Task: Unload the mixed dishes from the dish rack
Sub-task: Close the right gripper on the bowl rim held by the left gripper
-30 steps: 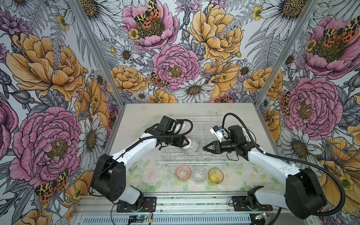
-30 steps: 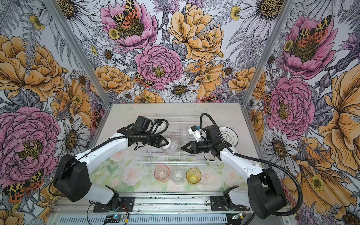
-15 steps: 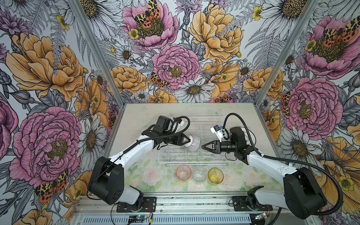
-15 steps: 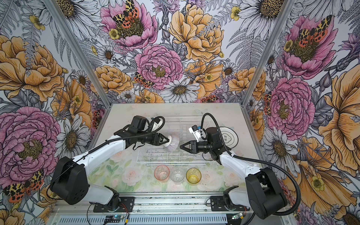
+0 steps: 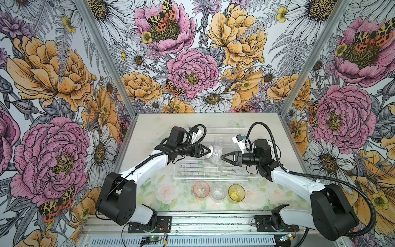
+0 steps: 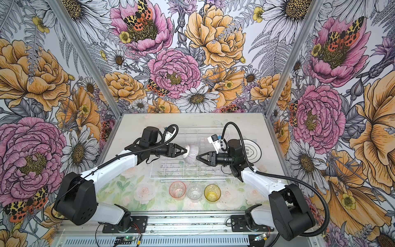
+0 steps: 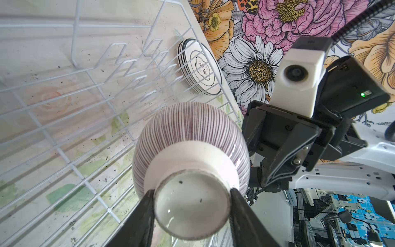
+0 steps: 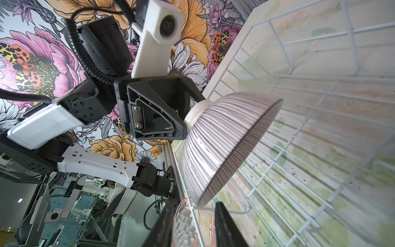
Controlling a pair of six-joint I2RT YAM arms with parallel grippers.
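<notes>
One striped bowl (image 5: 215, 153) hung sideways above the middle of the dish rack (image 5: 213, 173), its foot pinched by the left fingers (image 7: 141, 218) and its axis running roughly toward the right fingers (image 8: 224, 226), which were slightly spread, empty and just beside its rim.

Floral walls (image 5: 64, 85) enclose pale flower-printed tabletop (image 5: 154, 128); aluminium rail (image 5: 213, 221) at front.

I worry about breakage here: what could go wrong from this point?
1. The left gripper pinches the striped bowl only by its small foot ring, tipped sideways above the dish rack; it may slip and drop onto the wires.
2. The right gripper, open, points at the bowl's rim; a push could lever it loose.
</notes>
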